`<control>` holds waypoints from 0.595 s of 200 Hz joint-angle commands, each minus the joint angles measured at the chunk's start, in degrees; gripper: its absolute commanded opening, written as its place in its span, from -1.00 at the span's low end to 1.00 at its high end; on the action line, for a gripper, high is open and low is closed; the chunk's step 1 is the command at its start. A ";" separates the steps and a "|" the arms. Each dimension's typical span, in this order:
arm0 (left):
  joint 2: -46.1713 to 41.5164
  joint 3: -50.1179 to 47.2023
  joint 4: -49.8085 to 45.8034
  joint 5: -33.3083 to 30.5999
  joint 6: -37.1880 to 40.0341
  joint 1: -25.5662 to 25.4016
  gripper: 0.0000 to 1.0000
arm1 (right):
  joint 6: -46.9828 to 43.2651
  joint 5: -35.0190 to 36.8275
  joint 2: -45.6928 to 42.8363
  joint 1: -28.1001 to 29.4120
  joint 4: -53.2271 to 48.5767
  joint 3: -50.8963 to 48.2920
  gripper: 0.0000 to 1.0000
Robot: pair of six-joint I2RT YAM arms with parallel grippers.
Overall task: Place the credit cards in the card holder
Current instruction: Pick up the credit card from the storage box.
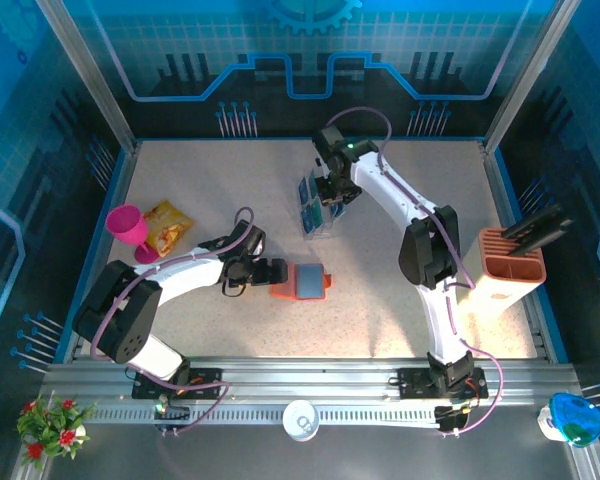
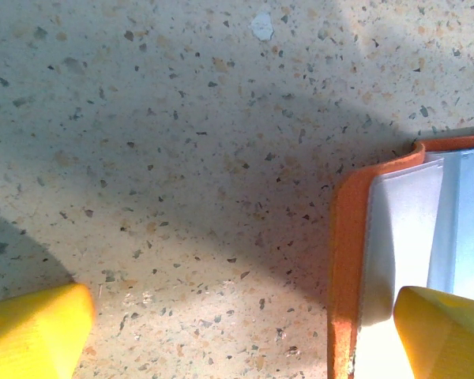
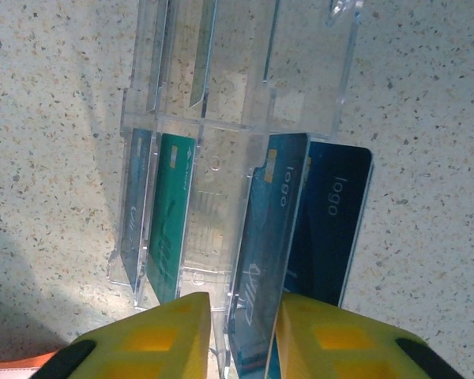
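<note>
Right tool (image 3: 243, 316): its yellow fingers (image 3: 170, 335) straddle the lower edge of one blue credit card (image 3: 272, 229) standing in the clear rack (image 3: 221, 79). I cannot tell whether the card is clamped. A green card (image 3: 170, 209) stands in another slot, and a dark blue card (image 3: 336, 209) is just beside the blue one. Left tool (image 2: 245, 316): released and spread wide, with one finger over the open card holder (image 2: 344, 260). The holder lies flat on the bench (image 2: 182, 158), on the near side of the rack.
</note>
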 commanded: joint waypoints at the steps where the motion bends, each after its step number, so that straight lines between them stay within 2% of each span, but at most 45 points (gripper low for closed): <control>1: 0.48 -0.93 0.85 0.01 0.07 -0.36 0.98 | -0.28 -1.33 1.18 -0.89 -1.31 1.98 -0.50; 41: 0.59 -0.87 0.87 0.00 -0.23 -0.40 0.98 | 0.07 -2.04 1.01 -1.63 -0.90 2.04 -0.64; 83: 0.45 -0.89 0.76 0.03 -0.34 -0.40 0.99 | 0.25 -3.88 0.45 -2.52 -0.68 2.11 -1.00; 119: 0.46 -0.67 0.67 0.09 -0.49 -0.39 0.99 | 0.75 -5.85 -1.81 -3.03 -0.20 2.05 -1.00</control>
